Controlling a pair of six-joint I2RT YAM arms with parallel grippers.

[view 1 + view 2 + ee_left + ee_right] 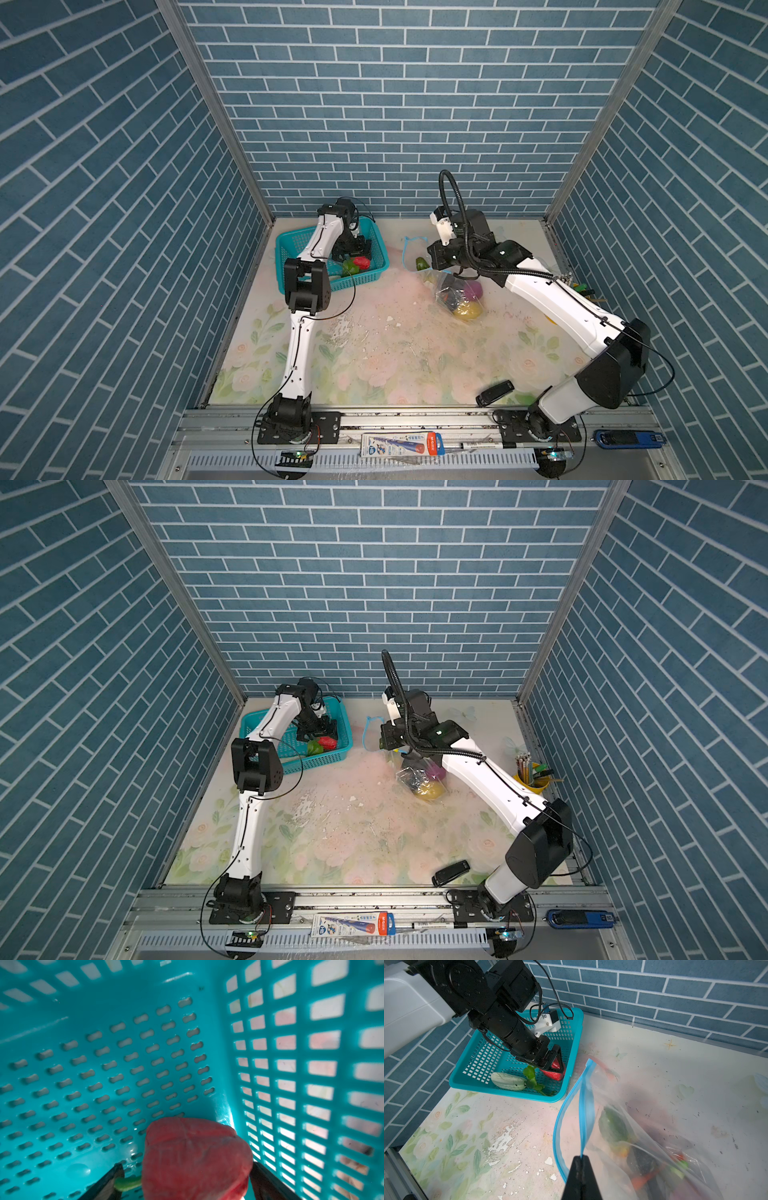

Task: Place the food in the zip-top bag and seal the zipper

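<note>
On the front rail, nearest, a blue-and-red packaged item (401,444) is laid flat, its print too small to be read. Just behind it, on the floral table (374,357), a small black device (494,392) is seen; what it is cannot be told.

Further in, right of the middle, the zip-top bag (451,293) is slumped on the table, partly covered by the right arm. A yellow fruit (467,311) and a purple onion (474,289) are made out through the plastic in both top views. In the right wrist view the contents are blurred to green, dark and orange shapes.

That view shows the right gripper (580,1162). Its fingers are pressed together on the zipper (584,1109), and the blue strip is held up with the mouth gaping. A yellow pencil cup (528,782) is seen beside the right arm in a top view.

Farthest, by the back wall, the teal basket (332,286) is entered by the left gripper (187,1165). Its jaws are spread wide to either side of the red pepper (195,1153), which is cut off by the frame edge. A gap is seen on one side.

A pale gourd-like vegetable (508,1081) and a green stem (530,1076) are shown in the basket by the right wrist view. In both top views the gourd is largely hidden beneath the left arm.
</note>
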